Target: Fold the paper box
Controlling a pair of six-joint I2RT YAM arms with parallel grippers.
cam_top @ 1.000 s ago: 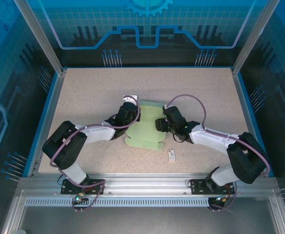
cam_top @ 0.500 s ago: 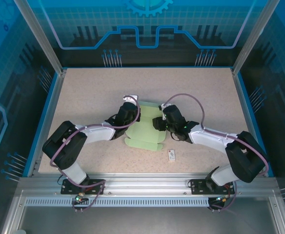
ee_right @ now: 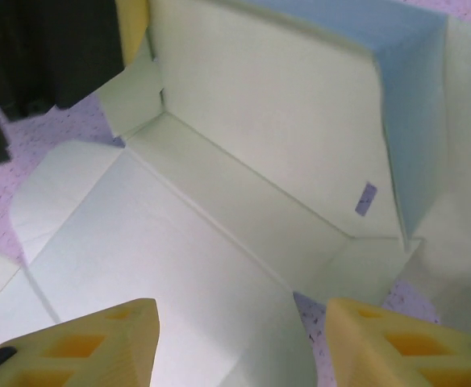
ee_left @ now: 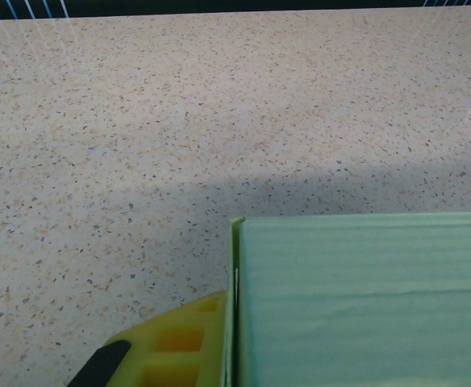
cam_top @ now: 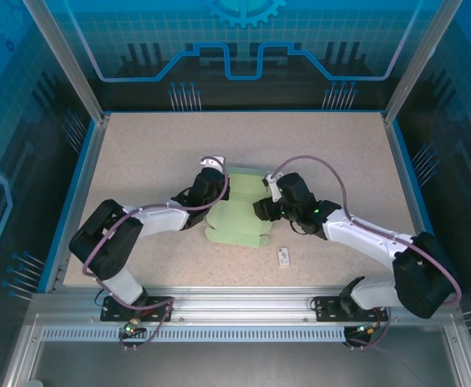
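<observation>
Your left fingers (ee_left: 179, 351) meet the paper box (cam_top: 239, 219) at its far left corner, and one box panel stands touching them on their right, with bare worktop (ee_left: 219, 121) beyond. From there the box spreads across the worktop to your right fingers (ee_right: 82, 343), which stand over its right side. Ahead of those fingers a flat panel lies on the worktop, and behind it a wall stands upright. A small tag (cam_top: 284, 256) lies nearer the arm bases than your right fingers, just beside the box's near right corner, not touching.
</observation>
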